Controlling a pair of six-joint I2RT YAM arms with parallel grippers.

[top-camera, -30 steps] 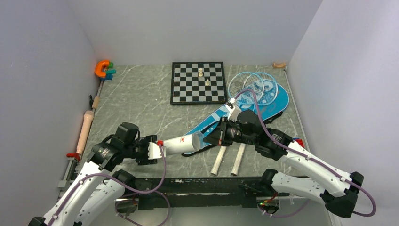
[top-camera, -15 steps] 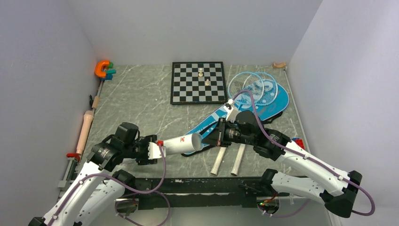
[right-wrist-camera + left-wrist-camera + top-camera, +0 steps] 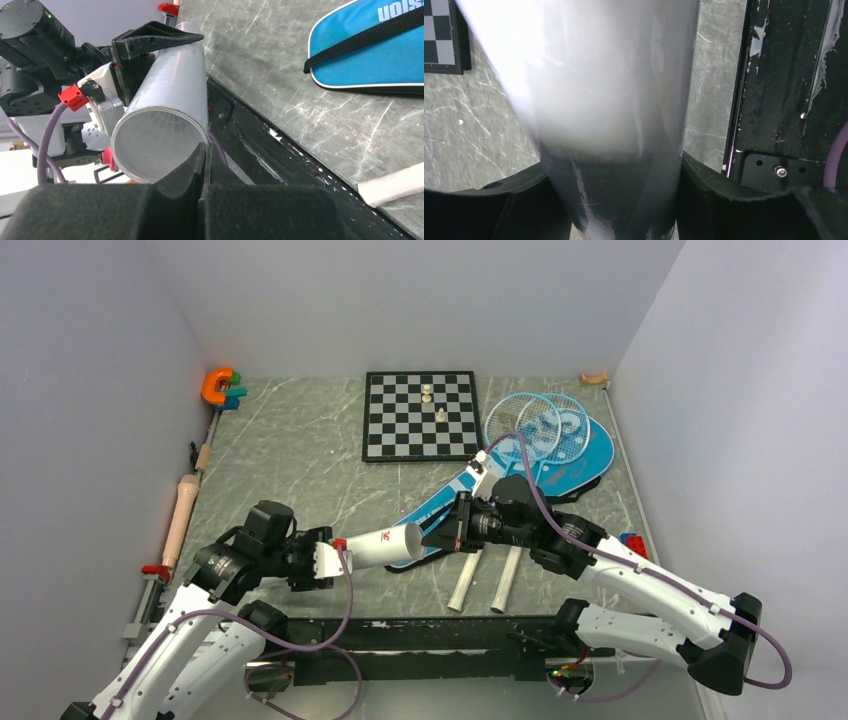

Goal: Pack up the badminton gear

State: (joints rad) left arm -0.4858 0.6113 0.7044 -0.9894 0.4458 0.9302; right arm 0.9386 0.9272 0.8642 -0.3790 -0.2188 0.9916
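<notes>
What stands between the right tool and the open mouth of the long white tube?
Nothing visible. The shut right tool points straight at the open mouth of the long white cylindrical tube, which the left tool grips.

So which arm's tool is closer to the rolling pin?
Left. The left tool, gripping the white tube, is just right of the rolling pin by the left edge; the shut right tool is farther right, at the tube's open end.
</notes>
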